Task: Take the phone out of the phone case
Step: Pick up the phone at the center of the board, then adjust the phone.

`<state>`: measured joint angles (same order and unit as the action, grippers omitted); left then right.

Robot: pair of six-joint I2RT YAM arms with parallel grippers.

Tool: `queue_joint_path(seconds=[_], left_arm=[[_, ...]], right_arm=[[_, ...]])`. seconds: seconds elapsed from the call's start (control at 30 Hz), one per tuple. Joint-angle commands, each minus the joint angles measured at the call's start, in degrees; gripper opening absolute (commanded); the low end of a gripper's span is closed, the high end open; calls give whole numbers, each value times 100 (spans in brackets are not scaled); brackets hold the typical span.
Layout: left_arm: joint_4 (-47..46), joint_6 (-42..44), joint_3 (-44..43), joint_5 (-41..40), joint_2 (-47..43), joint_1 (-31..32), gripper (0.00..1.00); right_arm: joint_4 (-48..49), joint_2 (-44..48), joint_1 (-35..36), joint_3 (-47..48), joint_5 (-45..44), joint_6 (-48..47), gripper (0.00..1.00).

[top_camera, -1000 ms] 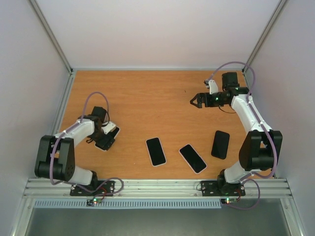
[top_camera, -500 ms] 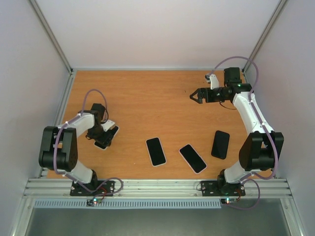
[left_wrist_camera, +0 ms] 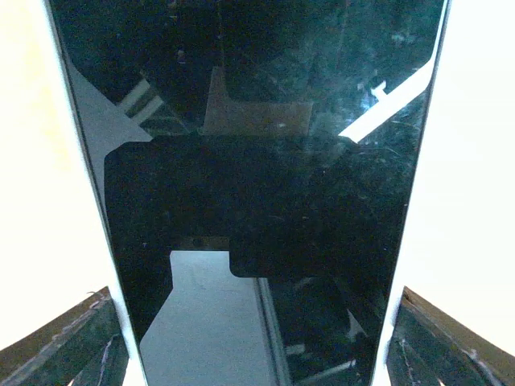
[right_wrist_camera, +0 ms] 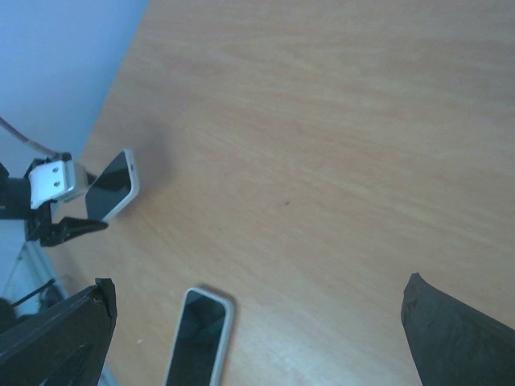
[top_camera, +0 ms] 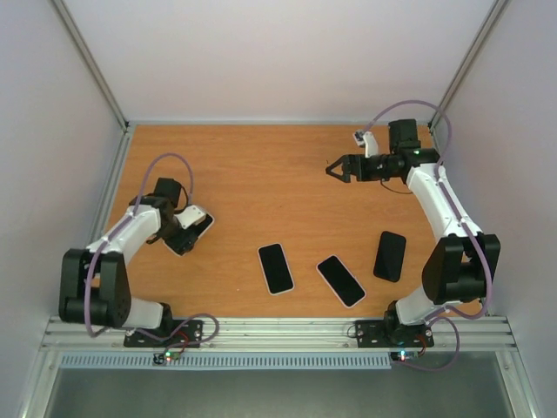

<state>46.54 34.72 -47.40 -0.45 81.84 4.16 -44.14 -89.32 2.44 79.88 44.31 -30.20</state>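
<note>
Cased phone (top_camera: 197, 227) sits at the left of the table (top_camera: 261, 174), clamped in the left gripper (top_camera: 186, 235), nudged slightly back vs 0.5 s ago. Right gripper (top_camera: 335, 169) spread wide, empty, far right, moved a bit left. Other phones (top_camera: 276, 267) unchanged

on your wooden table (top_camera: 261, 174), flat near the front edge: white-rimmed left phone (top_camera: 275, 267), white-rimmed middle phone (top_camera: 340, 280), black phone (top_camera: 389, 256) rightmost
</note>
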Motion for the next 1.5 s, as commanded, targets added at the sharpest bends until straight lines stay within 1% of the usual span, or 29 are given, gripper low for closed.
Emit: queue_joint_path(seconds=[0.0, 0.07, 0.13, 0.2, 0.23, 0.37, 0.47, 0.57, 0.63, 0.77, 1.0, 1.13, 1.23, 1.33, 1.47], left_arm=[[59, 1245, -279, 330, -683, 152, 50], [174, 1638, -300, 504, -986, 247, 50], [260, 2168, -277, 557, -1354, 485, 50], [352, 2727, -206, 550, -1744, 830, 50], [362, 3148, -151, 528, -1927, 1060, 50], [345, 4322, -2, 529, -2607, 1624, 51], [333, 5196, 51, 633, -2981, 1917, 51], [277, 5984, 136, 583, -3195, 2204, 51], [280, 6296, 128, 551, -3222, 2391, 51], [262, 6641, 29, 502, -3129, 2700, 51], [286, 6992, -250, 486, -2910, 3006, 51], [277, 7090, -355, 427, -2765, 3127, 50], [287, 6981, -500, 453, -2645, 3152, 50], [278, 6909, -596, 462, -2555, 3160, 50], [223, 6914, -630, 502, -2520, 3159, 50]], right_arm=[[149, 89, 414, -334, 411, 406, 98], [94, 19, 614, -350, 401, 393, 99], [9, -81, 849, -288, 430, 436, 98], [-52, -175, 1087, -254, 538, 571, 96], [-78, -217, 1204, -256, 637, 640, 95], [-223, -382, 1823, -249, 783, 743, 90], [-302, -531, 2257, -204, 981, 844, 87], [-445, -715, 2630, -49, 1188, 935, 87], [-515, -786, 2896, 74, 1179, 957, 87], [-714, -1053, 3321, 422, 1114, 940, 87], [-887, -1546, 3749, 908, 1103, 983, 84], [-741, -1676, 3964, 1006, 1149, 1226, 83], [-545, -1759, 4093, 954, 1135, 1422, 81], [-417, -1858, 4225, 980, 1153, 1535, 78], [-228, -2026, 4291, 1031, 1281, 1803, 65]])
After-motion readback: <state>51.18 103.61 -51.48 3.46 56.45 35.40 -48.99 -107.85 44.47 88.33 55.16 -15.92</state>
